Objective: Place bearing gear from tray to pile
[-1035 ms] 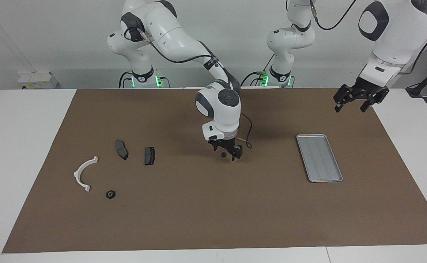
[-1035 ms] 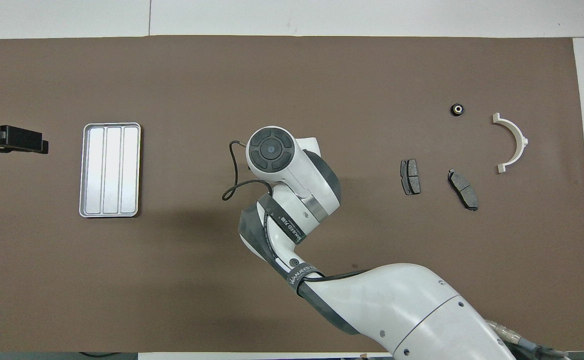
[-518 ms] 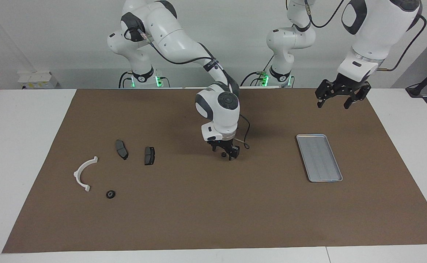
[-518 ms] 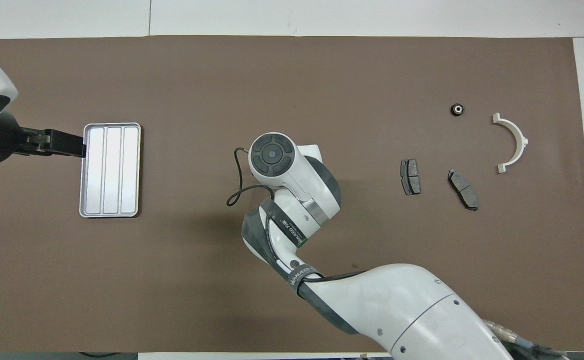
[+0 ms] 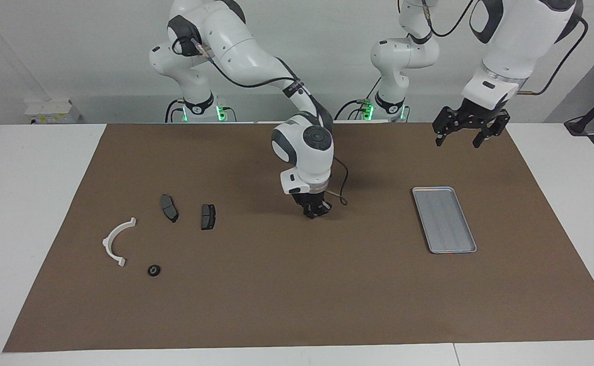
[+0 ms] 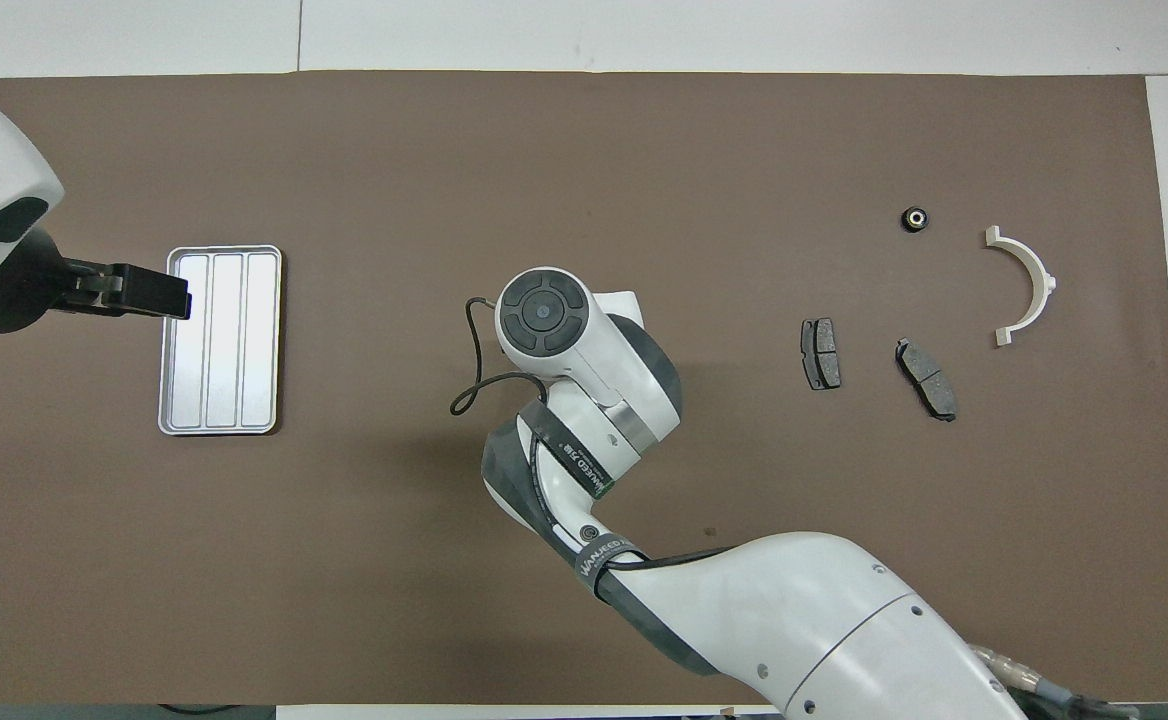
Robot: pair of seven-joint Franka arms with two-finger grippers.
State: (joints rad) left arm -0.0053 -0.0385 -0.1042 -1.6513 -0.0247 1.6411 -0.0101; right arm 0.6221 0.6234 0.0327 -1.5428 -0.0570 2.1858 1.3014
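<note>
My right gripper [image 5: 313, 213] stands at the middle of the brown mat, shut on a small black bearing gear that its fingers hide. In the overhead view its own wrist [image 6: 544, 312] covers it. The silver tray [image 5: 444, 219] [image 6: 222, 340] lies empty toward the left arm's end. The pile lies toward the right arm's end: a white curved bracket [image 5: 108, 239] [image 6: 1044, 280], two dark pads [image 5: 169, 207] [image 5: 208, 216], and a second black bearing gear [image 5: 154, 270] [image 6: 915, 218]. My left gripper [image 5: 457, 142] hangs open and empty, high above the mat by the tray.
The brown mat [image 5: 297, 300] covers most of the white table. A black cable [image 6: 469, 380] loops from the right wrist. Bare mat lies between the tray and the pile and along the edge farthest from the robots.
The right gripper's fingers have closed on the small black gear on the mat. The left arm has risen and swung in toward the tray.
</note>
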